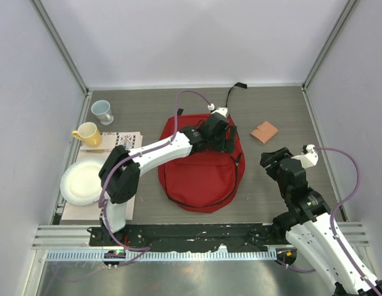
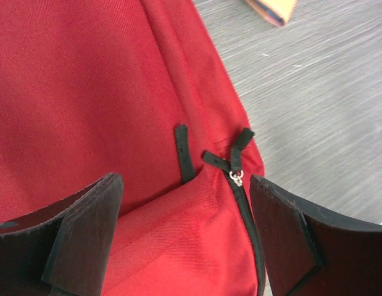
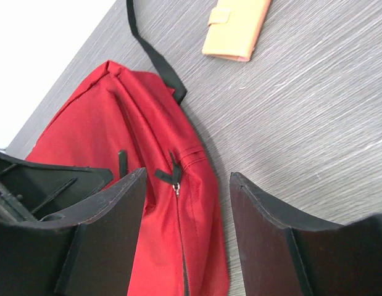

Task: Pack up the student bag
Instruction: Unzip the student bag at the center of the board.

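The student bag (image 1: 200, 176), a red backpack with black zipper trim, lies flat in the middle of the table. My left gripper (image 1: 219, 132) hovers over its far right part, open and empty. In the left wrist view its fingers straddle the red fabric (image 2: 86, 92), with a metal zipper pull (image 2: 238, 177) and black tabs just ahead of the gripper (image 2: 184, 237). My right gripper (image 1: 274, 161) is open and empty to the right of the bag. The right wrist view shows the bag's edge (image 3: 116, 123) and the closed zipper with its pull (image 3: 176, 188) between the open fingers of the gripper (image 3: 187, 228).
A small orange wallet-like case (image 1: 264, 132) lies on the table right of the bag; it also shows in the right wrist view (image 3: 235, 28). At the left are a yellow mug (image 1: 87, 134), a pale mug (image 1: 102, 111), a white plate (image 1: 83, 182) and a patterned placemat (image 1: 120, 139). A black strap (image 1: 231, 95) trails behind the bag.
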Robot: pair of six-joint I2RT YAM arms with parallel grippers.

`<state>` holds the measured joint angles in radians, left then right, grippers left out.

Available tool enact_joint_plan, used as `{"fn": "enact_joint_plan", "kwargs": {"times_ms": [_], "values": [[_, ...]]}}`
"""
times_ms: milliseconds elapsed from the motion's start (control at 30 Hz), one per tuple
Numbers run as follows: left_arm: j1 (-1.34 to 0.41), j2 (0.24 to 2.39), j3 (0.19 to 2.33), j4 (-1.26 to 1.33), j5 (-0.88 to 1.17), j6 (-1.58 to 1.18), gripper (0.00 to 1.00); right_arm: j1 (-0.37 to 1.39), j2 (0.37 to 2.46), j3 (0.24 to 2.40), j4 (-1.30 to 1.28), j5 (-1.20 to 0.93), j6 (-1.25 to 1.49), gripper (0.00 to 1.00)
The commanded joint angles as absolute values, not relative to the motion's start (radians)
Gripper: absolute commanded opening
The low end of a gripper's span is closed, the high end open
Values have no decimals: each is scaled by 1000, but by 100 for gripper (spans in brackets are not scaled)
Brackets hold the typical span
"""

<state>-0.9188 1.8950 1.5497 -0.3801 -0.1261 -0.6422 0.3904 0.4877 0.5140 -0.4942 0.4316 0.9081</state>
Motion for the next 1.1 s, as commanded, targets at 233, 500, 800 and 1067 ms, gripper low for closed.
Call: {"fn": "enact_joint_plan", "kwargs": {"times_ms": [233, 500, 800, 1067], "values": [[-979, 2103, 1911, -715, -322, -549, 85, 388, 489, 558, -542, 512, 882, 61], [-1000, 2189, 2017, -821, -400, -538, 77, 388, 479, 554, -543, 508, 876, 60], [-1002, 2256, 2097, -876, -477, -538, 64, 388, 471, 558, -543, 503, 864, 60], [-1002, 2261, 2094, -879, -480, -540, 42, 388, 474, 551, -543, 500, 858, 60]]}}
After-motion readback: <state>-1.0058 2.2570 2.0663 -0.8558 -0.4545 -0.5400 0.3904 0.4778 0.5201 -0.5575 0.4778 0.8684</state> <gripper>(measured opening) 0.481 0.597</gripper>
